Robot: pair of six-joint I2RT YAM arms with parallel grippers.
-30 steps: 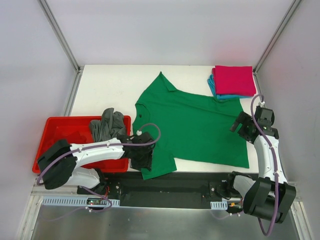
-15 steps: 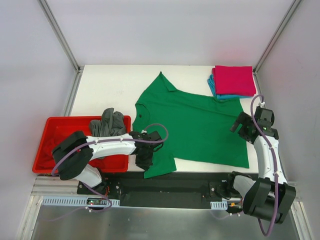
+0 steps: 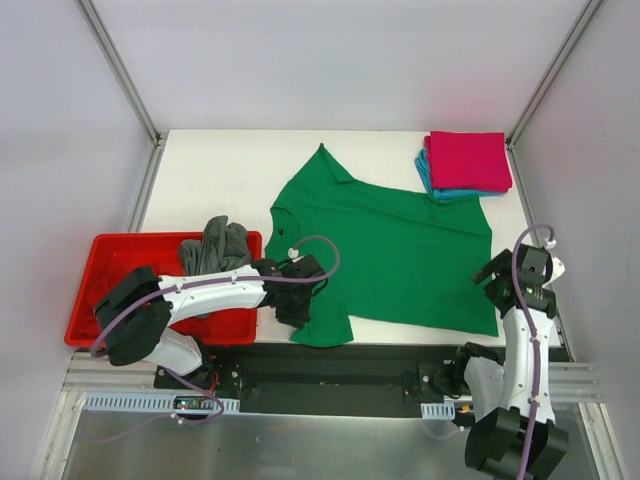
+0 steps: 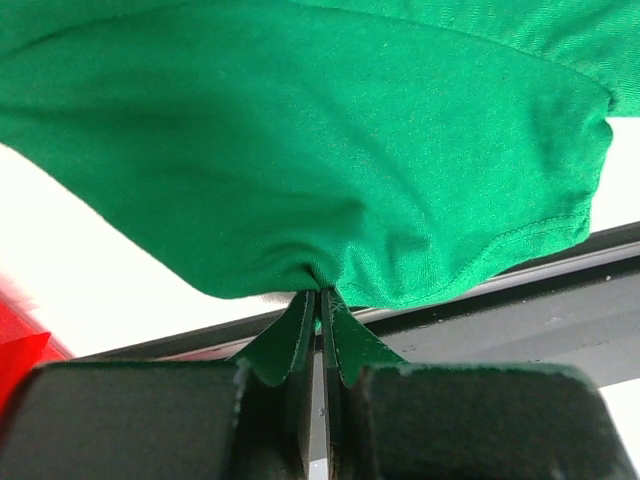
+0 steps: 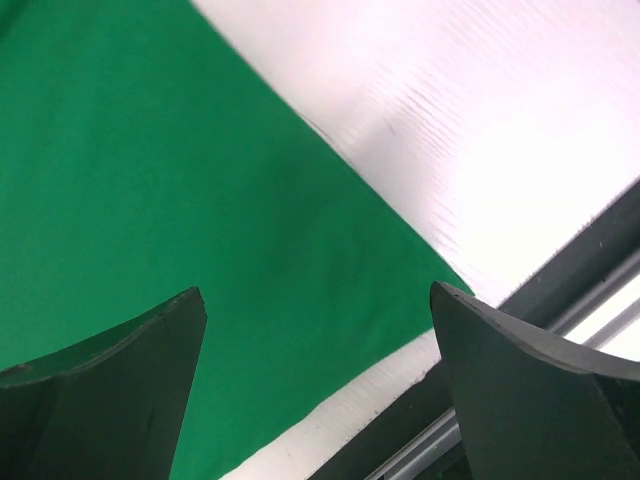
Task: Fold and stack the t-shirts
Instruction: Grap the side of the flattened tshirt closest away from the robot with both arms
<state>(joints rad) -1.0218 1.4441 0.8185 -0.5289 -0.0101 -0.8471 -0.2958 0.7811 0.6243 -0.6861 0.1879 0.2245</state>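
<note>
A bright green t-shirt (image 3: 385, 240) lies spread flat on the white table. My left gripper (image 3: 297, 300) is shut on the cloth of its near-left sleeve; the left wrist view shows the green fabric (image 4: 300, 160) bunched into the closed jaws of that gripper (image 4: 320, 300). My right gripper (image 3: 497, 288) hovers open above the shirt's near-right corner (image 5: 200, 200), nothing between its fingers (image 5: 520, 370). A folded magenta-pink t-shirt (image 3: 467, 160) rests on a folded teal t-shirt (image 3: 440, 188) at the back right. A dark grey t-shirt (image 3: 215, 250) is heaped over the tray's rim.
The red plastic tray (image 3: 120, 270) stands at the near left, beside the left arm. The table's near edge and a black rail (image 3: 400, 355) run just below the green shirt's hem. Metal frame posts (image 3: 120, 70) stand at the back corners.
My left gripper shut on the green shirt's near-left sleeve and shifted slightly right. My right arm pulled back toward the near-right corner, its gripper still open.
</note>
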